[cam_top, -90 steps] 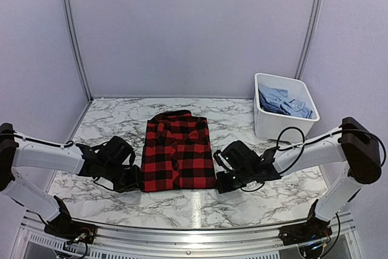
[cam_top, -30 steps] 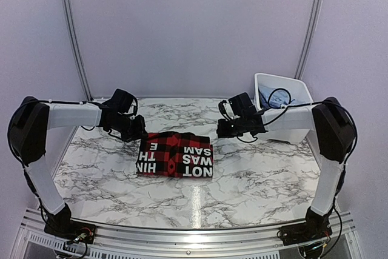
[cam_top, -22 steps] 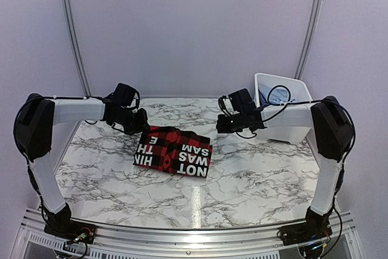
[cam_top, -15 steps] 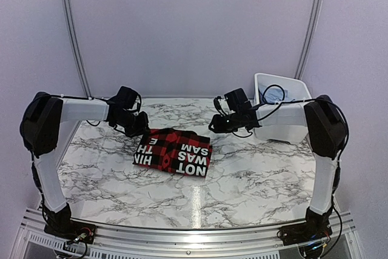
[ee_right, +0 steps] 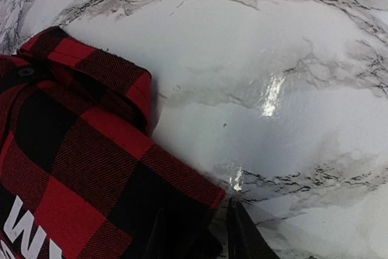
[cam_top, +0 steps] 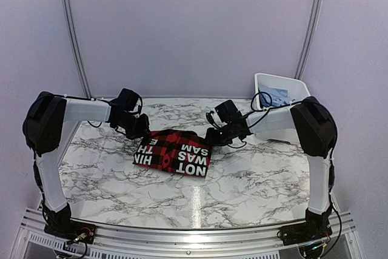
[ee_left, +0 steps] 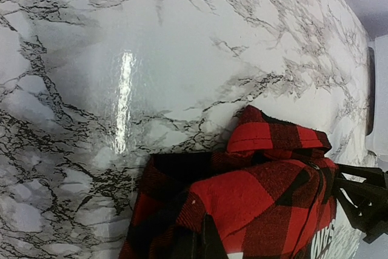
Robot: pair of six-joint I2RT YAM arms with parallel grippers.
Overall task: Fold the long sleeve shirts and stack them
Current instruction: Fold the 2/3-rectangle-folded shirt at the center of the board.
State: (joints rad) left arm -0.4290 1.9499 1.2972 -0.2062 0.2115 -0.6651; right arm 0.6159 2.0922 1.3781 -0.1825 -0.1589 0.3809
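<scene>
Flannel shirt [cam_top: 173,153] lies folded, white lettering up, near the middle of the table [cam_top: 260,174], the left gripper [cam_top: 143,133] pinched shut on its far left corner, likely to square the fold, while the right gripper [cam_top: 212,139] straddles the far right corner, jaws apart.

The red-and-black check shirt [ee_left: 260,201] is lying folded on the marble table [ee_left: 121,59], its collar pointing away. The left fingers [ee_left: 205,244] are pinching its far left corner, closed tight. The right fingers [ee_left: 364,210] are poking in at the far right corner.
</scene>
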